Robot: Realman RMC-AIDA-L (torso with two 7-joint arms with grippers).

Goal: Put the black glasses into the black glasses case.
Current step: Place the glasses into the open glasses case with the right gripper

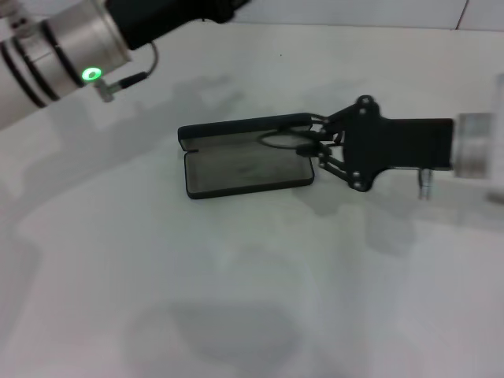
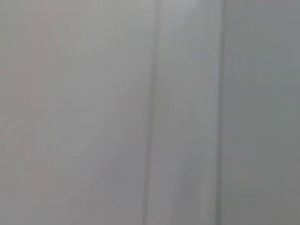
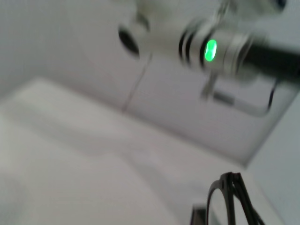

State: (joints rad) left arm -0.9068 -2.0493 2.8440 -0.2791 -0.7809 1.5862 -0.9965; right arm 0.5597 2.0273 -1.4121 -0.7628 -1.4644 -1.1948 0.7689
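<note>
The left wrist view is only blank grey surface with faint vertical lines, so the left end effector is out of sight there, and in the head view just the left arm (image 1: 63,47) shows (silver cuff, green light), raised at the far left corner, well apart from the work. The right wrist view cuts the glasses (image 3: 229,199) off at its edge; only one lens rim and part of the frame can be made out. In the head view the case (image 1: 244,157) lies open on the white counter (image 1: 252,299), lid standing along its far side, grey lining up. The right end effector (image 1: 309,146) reaches in at the case's right end, fingers narrow and closed on the glasses (image 1: 282,142), which hang over the lining there, partly hidden by the fingers.
</note>
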